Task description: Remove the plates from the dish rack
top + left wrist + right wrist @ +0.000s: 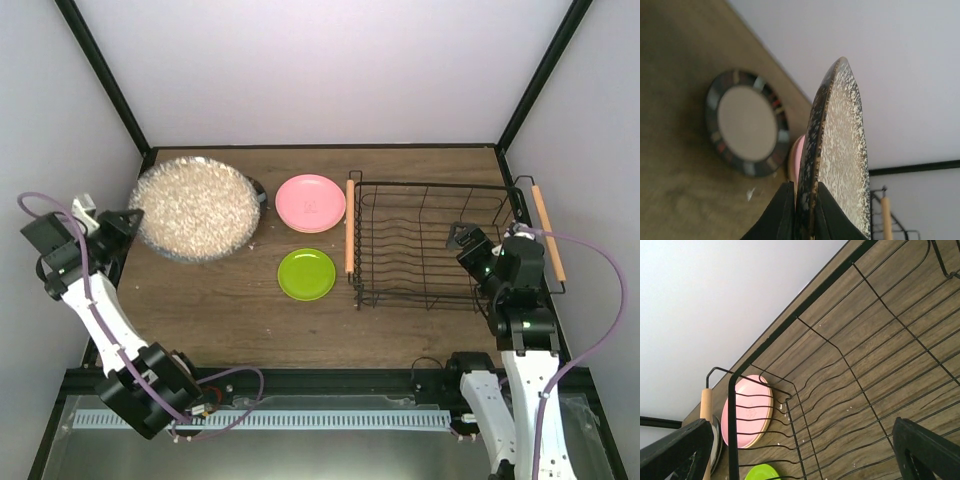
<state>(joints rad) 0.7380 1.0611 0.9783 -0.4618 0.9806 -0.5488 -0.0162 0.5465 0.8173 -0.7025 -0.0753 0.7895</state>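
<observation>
L claw (802, 210) was pinched shut on the rim of the grey plate (840, 150), holding it over the back-left of the table (235, 315), prob. to set it on the table near the dark-rimmed plate (747, 122), while R claw (466, 243) hung open over the seemingly empty rack (430, 185).

The big plate (193, 208) is grey with dense pale speckles, and its edge is dark with brownish flecks. The pink plate (311, 203) is plain and the green plate (307, 274) is lime. The cream plate (747, 122) has a dark rim with blue and red patches. The rack (432, 186) is black wire with light wooden handles (349, 228). The table (220, 300) is dark brown woodgrain.
</observation>
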